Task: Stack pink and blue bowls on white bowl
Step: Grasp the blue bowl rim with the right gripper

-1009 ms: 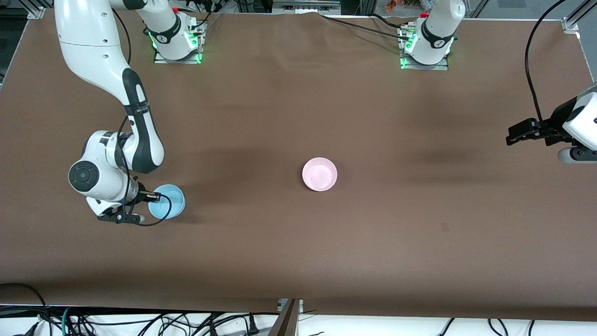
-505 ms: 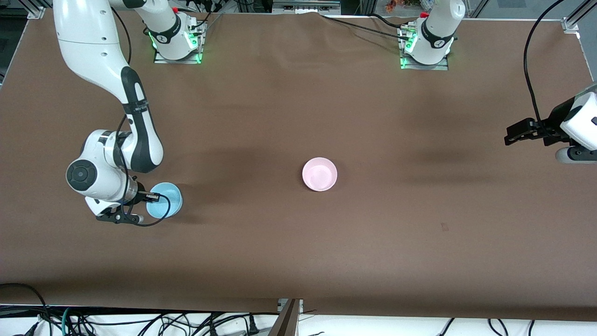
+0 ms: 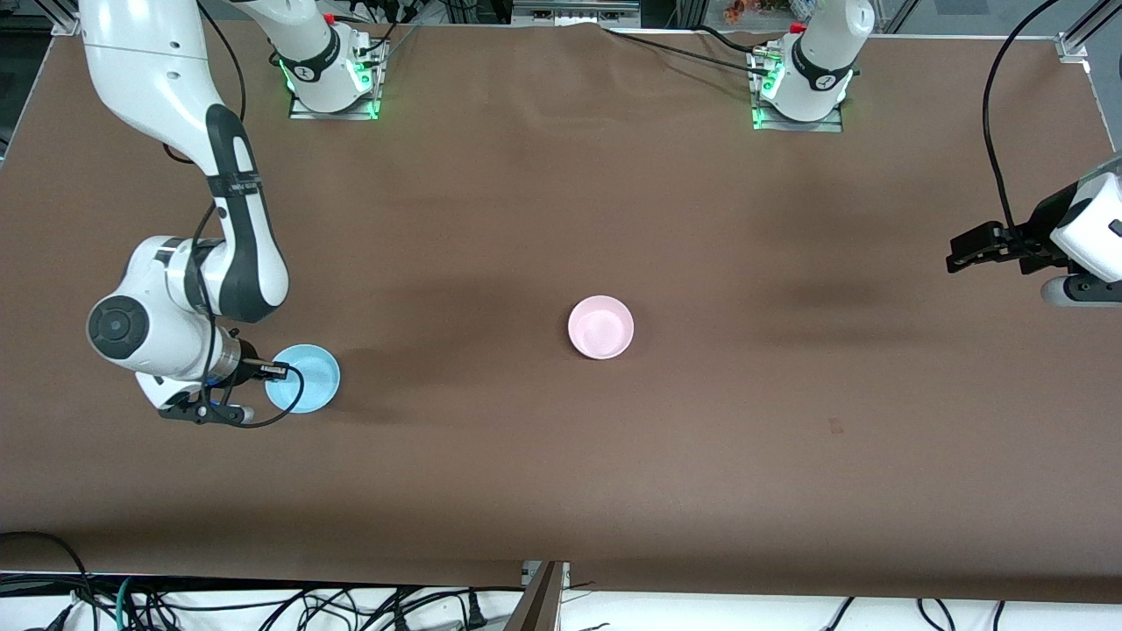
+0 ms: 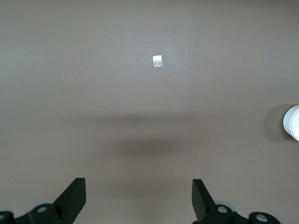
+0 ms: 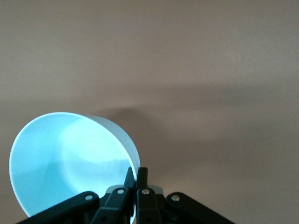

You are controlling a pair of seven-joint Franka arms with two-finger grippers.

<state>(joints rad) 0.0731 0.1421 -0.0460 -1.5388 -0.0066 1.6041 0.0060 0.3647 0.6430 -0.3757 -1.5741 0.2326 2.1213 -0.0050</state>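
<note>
The right gripper (image 3: pixel 273 372) pinches the rim of the blue bowl (image 3: pixel 304 379) toward the right arm's end of the table (image 3: pixel 561 491), its two fingers (image 5: pixel 141 179) pressed together with the bowl's thin wall between them, one inside the rim and one outside. In the right wrist view the blue bowl (image 5: pixel 70 161) hangs tilted from that grip with its mouth turned toward the camera, which suggests it is lifted clear of the brown cloth, though the front view alone does not settle how high.

The pink bowl (image 3: pixel 600 327) sits upright near the middle of the table, well apart from the blue bowl and slightly farther from the front camera than it. From the blue bowl, the pink bowl lies toward the left arm's end of the table, so the carrying move looks to be a long sideways sweep along the table rather than a reach toward or away from the bases. The right arm, already holding its load, is plainly the one placed to make it.

No white bowl shows as such in the front view; whether it lies under the pink bowl cannot be told.

The left gripper (image 3: pixel 964 254) waits over the left arm's end of the table, well apart from the pink bowl, fingers (image 4: pixel 74 198) spread wide and empty. A pale rounded object (image 4: pixel 292 122) at the edge of the left wrist view cannot be identified.
</note>
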